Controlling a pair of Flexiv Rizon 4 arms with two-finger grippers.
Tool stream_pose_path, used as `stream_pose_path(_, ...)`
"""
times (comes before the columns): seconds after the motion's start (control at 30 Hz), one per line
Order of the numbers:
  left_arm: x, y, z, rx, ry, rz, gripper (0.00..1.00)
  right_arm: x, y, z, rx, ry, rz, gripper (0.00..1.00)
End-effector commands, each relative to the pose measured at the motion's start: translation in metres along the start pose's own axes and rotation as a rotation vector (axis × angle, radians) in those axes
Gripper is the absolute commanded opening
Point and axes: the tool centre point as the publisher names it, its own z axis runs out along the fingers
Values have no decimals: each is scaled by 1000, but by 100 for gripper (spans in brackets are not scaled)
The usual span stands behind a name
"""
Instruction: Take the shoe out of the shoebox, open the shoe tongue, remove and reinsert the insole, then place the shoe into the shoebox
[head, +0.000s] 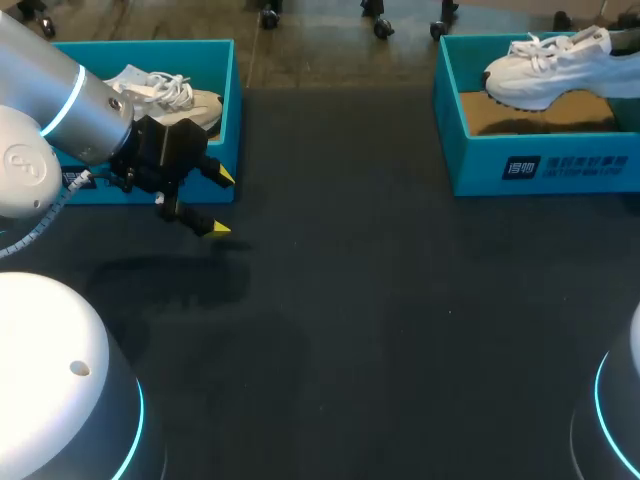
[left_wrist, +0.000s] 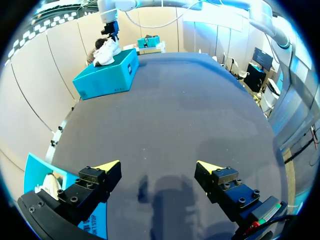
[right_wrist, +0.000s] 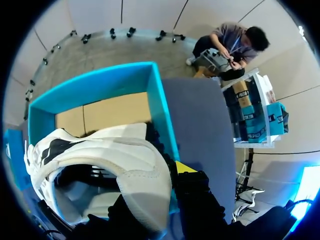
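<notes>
Right hand (right_wrist: 162, 182) pinches the shoe (right_wrist: 100, 155) by its heel above the shoebox (right_wrist: 157, 100); thin grip, might slip. Left hand (left_wrist: 159, 166) gapes empty.

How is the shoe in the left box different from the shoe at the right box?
The left shoe lies down inside the left box, while the right shoe is raised above the right box, with its shadow on the bare cardboard floor. The right pincer holds the right shoe. The left shoe is untouched, and the open left pincer is outside its box. Both are white lace-up sneakers.
</notes>
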Motion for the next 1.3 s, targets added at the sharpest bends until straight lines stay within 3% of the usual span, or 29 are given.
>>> stream_pose_path(0.03,0,0,0,-2,1,1,100,2,8,9,15,-1,-1,0)
stream_pose_path(0.77,0,0,0,-2,1,1,100,11,0,38,12,-52,28,0)
stream_pose_path(1.3,0,0,0,-2,1,1,100,16,-35,45,43,-55,63,0)
